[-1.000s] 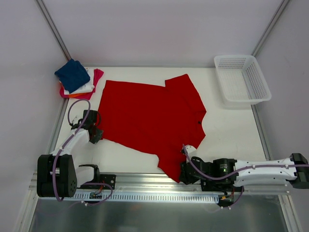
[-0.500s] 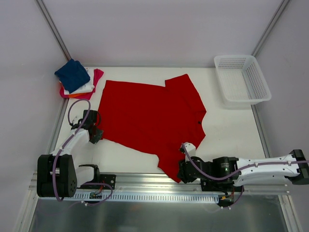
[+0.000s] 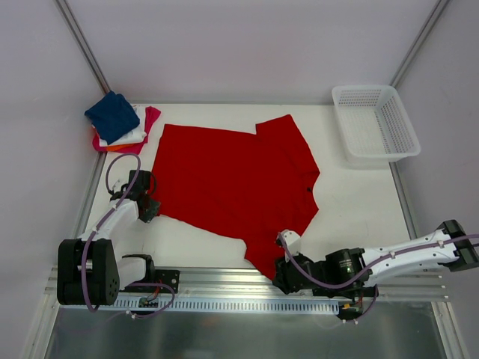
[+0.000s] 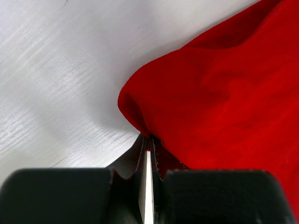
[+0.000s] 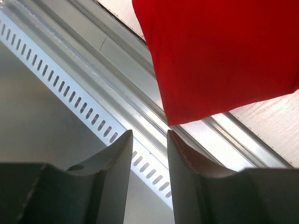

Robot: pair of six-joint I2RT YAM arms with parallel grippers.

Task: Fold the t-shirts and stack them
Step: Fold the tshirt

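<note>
The red t-shirt (image 3: 232, 179) is seen spread nearly flat on the table (image 3: 352, 209). It is plain, bright red and short-sleeved, and it is laid askew. The hem corner on the left arm's side is pinched in the clenched left gripper (image 4: 148, 142), where the cloth is bunched into a small fold. The right gripper (image 5: 148, 140) is held just off the shirt's nearest corner, jaws parted, with nothing between them. Small folded t-shirts (image 3: 120, 123), navy uppermost, are stacked beyond the shirt's far-left corner.

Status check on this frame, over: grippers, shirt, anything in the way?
Left gripper shut on a corner of the red shirt. Right gripper open, just short of the near corner. Shirt spread out, unfolded. Nothing lying on it.
</note>
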